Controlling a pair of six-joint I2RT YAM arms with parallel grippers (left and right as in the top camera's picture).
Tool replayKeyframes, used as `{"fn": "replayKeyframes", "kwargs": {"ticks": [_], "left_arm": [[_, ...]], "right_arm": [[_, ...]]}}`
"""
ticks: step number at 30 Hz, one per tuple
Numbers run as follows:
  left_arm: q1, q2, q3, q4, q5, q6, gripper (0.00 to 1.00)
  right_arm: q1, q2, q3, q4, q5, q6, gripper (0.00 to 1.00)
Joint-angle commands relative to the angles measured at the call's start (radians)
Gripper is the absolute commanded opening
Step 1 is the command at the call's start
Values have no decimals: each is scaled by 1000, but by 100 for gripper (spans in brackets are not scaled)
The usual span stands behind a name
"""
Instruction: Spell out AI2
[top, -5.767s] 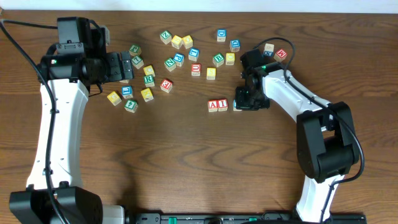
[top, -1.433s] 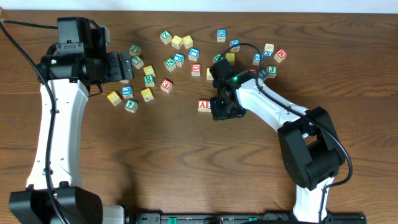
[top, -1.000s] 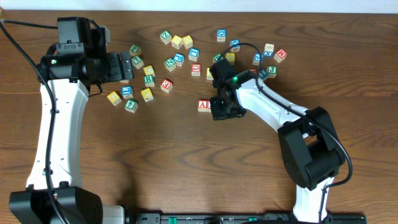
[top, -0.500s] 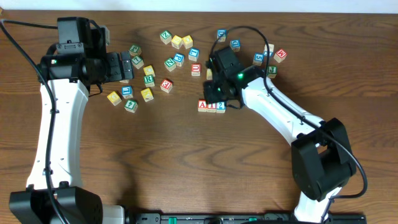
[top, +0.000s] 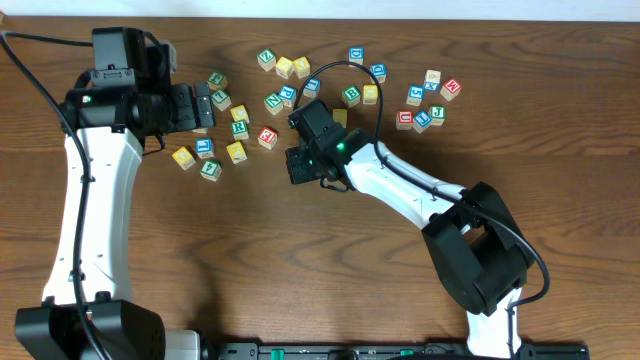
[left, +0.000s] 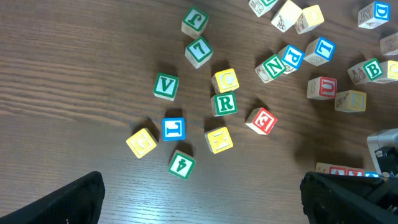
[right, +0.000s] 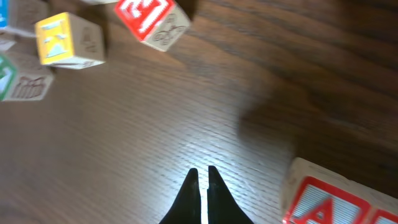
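My right gripper (right: 203, 175) is shut with nothing in it, its tips low over bare wood just left of the red-framed A cube (right: 326, 200). In the overhead view this gripper (top: 300, 166) sits left of the row, and the arm (top: 390, 185) hides the A, I and 2 cubes. The left wrist view catches the top edge of the A cube (left: 329, 168) and a red-framed cube beside it (left: 352, 170); the 2's top edge shows there too. My left gripper (top: 205, 108) hangs open and empty at the far left (left: 202, 208).
Loose letter cubes lie scattered behind the row: a red E cube (right: 152, 18), a yellow cube (right: 65, 38), a green R (left: 224, 103), a blue cube (left: 173, 128), and a cluster at the back right (top: 425, 105).
My right arm has swung left along the table, so its shut gripper went from above the A-I-2 row to left of it. The arm now covers the row. The left arm stayed still.
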Motion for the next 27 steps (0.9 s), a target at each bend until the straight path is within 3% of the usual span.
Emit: {"fn": "replayKeyframes", "kwargs": {"ticks": [1, 27], "left_arm": [[1, 0, -2, -1, -2, -1, 99], [1, 0, -2, -1, -2, -1, 99]], "right_arm": [[4, 4, 8, -22, 107, 63, 1], [-3, 33, 13, -74, 153, 162, 1]]}}
